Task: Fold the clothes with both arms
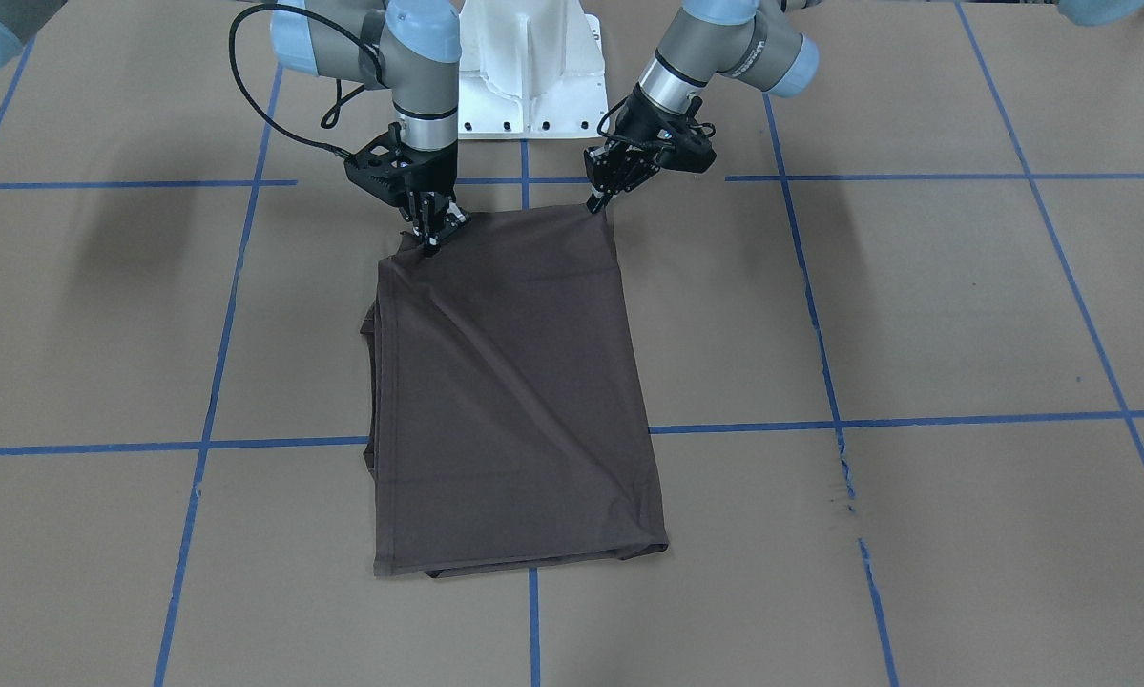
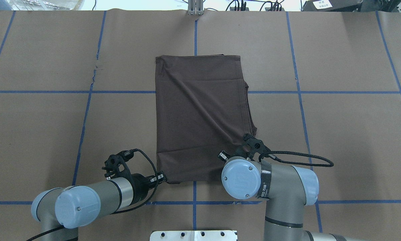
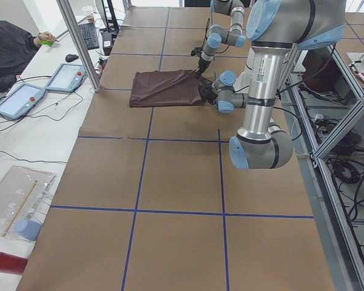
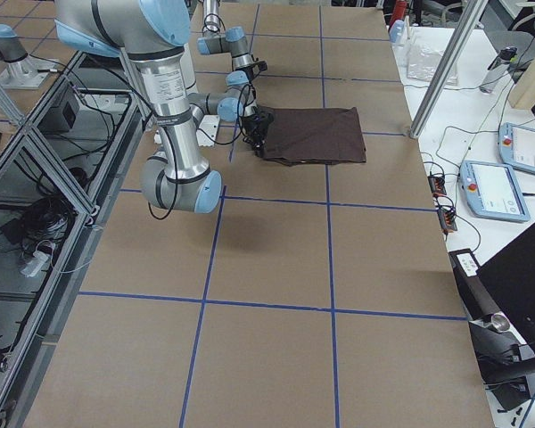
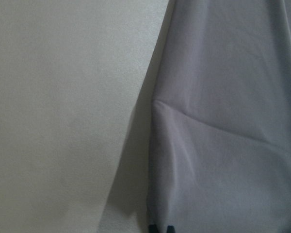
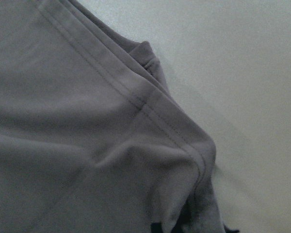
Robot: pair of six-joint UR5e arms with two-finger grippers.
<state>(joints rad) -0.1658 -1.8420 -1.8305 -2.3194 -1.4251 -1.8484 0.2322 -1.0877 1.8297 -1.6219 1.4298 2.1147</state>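
Observation:
The dark grey-brown T-shirt (image 1: 514, 382) lies folded into a tall rectangle on the brown paper, also seen from overhead (image 2: 200, 117). Its collar and logo are hidden. My left gripper (image 1: 596, 202) is shut on the robot-side corner of the shirt, low at the table (image 2: 162, 176). My right gripper (image 1: 432, 244) is shut on the other robot-side corner, where several folded layers stack. Both wrist views show cloth (image 5: 223, 126) (image 6: 63, 121) bunched into the fingertips at the frame's bottom edge. Diagonal creases run across the shirt from the right gripper's corner.
The white pedestal base (image 1: 531, 76) stands just behind both grippers. Blue tape lines (image 1: 915, 420) divide the paper-covered table. Beyond the far edge are a metal post (image 3: 79, 42), teach pendants (image 3: 67, 76) and a seated operator (image 3: 12, 48).

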